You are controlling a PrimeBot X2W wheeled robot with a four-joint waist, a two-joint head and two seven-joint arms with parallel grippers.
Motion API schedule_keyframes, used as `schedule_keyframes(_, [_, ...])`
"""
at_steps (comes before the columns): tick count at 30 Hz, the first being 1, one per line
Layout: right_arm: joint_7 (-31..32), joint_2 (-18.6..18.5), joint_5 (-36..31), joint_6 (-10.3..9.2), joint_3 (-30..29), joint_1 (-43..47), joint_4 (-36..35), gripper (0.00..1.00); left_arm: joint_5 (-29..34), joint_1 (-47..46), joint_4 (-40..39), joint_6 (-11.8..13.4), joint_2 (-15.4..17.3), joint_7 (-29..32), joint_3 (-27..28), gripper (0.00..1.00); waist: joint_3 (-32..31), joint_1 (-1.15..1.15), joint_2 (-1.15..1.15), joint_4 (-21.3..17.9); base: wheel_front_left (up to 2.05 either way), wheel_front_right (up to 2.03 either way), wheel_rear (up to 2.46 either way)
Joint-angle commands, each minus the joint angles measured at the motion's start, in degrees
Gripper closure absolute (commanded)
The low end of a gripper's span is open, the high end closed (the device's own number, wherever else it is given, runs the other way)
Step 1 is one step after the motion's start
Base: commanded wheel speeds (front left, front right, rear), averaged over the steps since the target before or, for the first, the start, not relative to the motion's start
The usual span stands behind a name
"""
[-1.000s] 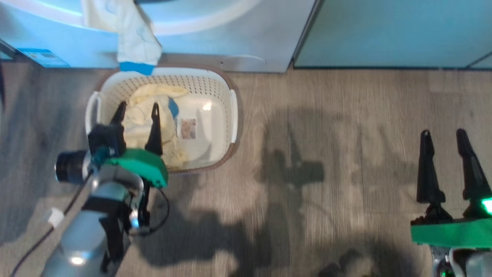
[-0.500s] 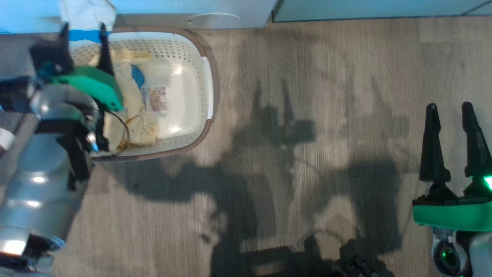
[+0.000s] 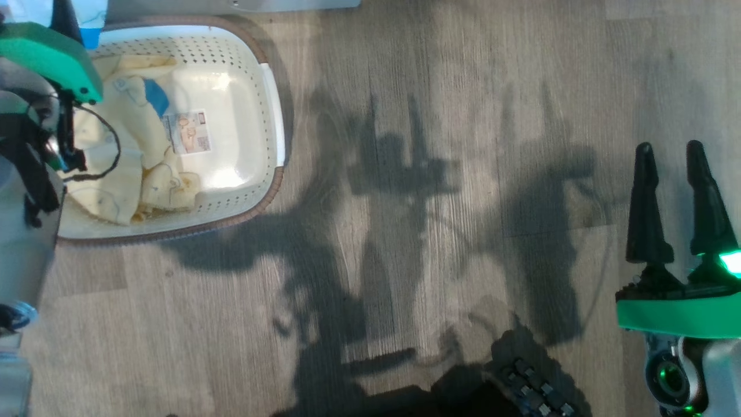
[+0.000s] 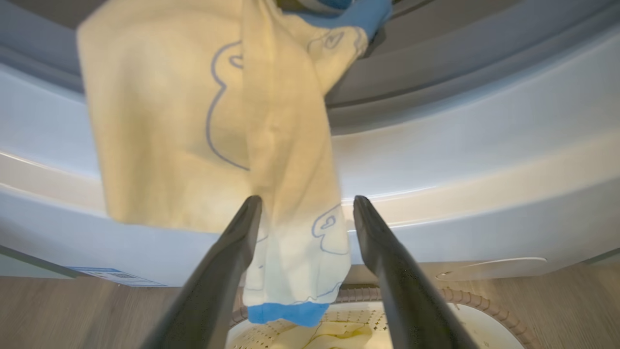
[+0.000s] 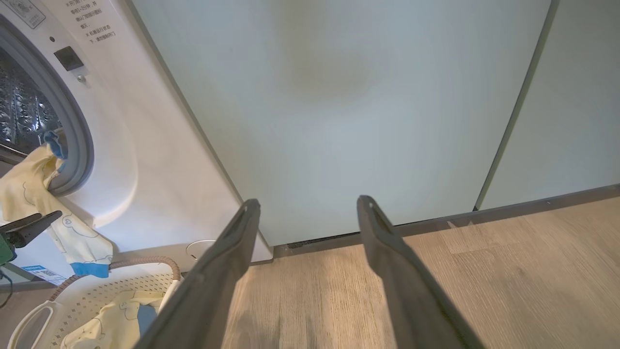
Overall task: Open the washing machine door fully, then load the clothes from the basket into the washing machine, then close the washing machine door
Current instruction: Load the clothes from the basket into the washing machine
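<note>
A pale yellow garment point(image 4: 193, 121) with blue trim hangs out of the washing machine point(image 4: 484, 160) opening, down its white front. My left gripper point(image 4: 307, 201) stands open just in front of it, and the garment's lower end shows between the fingers. Whether they touch it I cannot tell. Below stands the basket point(image 3: 272, 116) with more of the clothes point(image 3: 116, 145) inside. My right gripper point(image 3: 668, 150) is open and holds nothing, far right over the floor. The right wrist view shows the grey gasket point(image 5: 77, 145) and the hanging garment point(image 5: 24, 189). The washing machine door is out of view.
Pale green cabinet doors point(image 5: 363, 97) stand right of the washer. Wood-look floor point(image 3: 434, 87) stretches between the basket and my right gripper, crossed by the arms' shadows. Part of my base point(image 3: 532, 388) shows at the bottom edge. A sticker point(image 3: 188, 132) lies on the basket's bottom.
The head camera has tilted, so the basket has slid to the picture's upper left. My left gripper has moved from over the clothes in the basket to the hanging garment. The right gripper has stayed put.
</note>
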Motion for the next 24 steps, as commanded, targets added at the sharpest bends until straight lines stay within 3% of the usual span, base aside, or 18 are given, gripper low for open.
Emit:
schedule_keyframes(1, [-0.37, -0.80, 0.70, -0.16, 1.16, 0.03, -1.48, 0.00, -0.48, -1.79, -0.13, -0.32, 3.63, -0.09, 2.22, 0.00, 0.57, -0.01, 0.00, -0.44, 0.00, 0.00, 0.00])
schedule_keyframes(6, [-0.37, -0.80, 1.44, -0.16, 1.33, -0.53, -1.28, 0.00, -1.21, -3.80, 1.64, -1.15, 4.56, 0.41, 2.50, 0.00, 1.38, -0.01, 0.00, -0.93, 0.00, 0.00, 0.00])
schedule_keyframes(7, [-0.37, -0.80, 1.58, -0.16, 1.33, -0.65, -1.24, 0.00, -1.31, -4.21, 2.04, -1.35, 4.70, 0.47, 2.48, 0.12, 1.48, -0.01, 0.00, -0.98, 0.00, 0.00, 0.00])
schedule_keyframes(10, [-0.37, -0.80, 1.87, -0.16, 1.22, -0.88, -1.16, 0.00, -1.57, -5.23, 3.03, -1.95, 4.72, 0.78, 2.24, 0.75, 1.73, -0.01, 0.00, -1.00, 0.00, 0.00, 0.00])
schedule_keyframes(11, [-0.37, -0.80, 1.87, -0.16, 1.22, -0.88, -1.16, 0.00, -1.57, -5.23, 3.03, -1.95, 4.72, 0.78, 2.24, 0.75, 1.73, -0.01, 0.00, -1.00, 0.00, 0.00, 0.00])
schedule_keyframes(12, [-0.37, -0.80, 1.92, -0.16, 1.16, -0.93, -1.14, 0.00, -1.84, -5.56, 3.35, -2.22, 4.64, 0.95, 2.27, 1.00, 1.78, -0.01, 0.00, -0.97, 0.00, 0.00, 0.00])
schedule_keyframes(24, [-0.37, -0.80, 1.94, -0.16, -0.90, -0.68, -1.26, 0.00, -4.26, -6.95, 3.61, -6.22, 3.36, 5.74, 0.96, 1.00, 1.32, -0.01, 0.00, 1.61, 0.00, 0.00, 0.00])
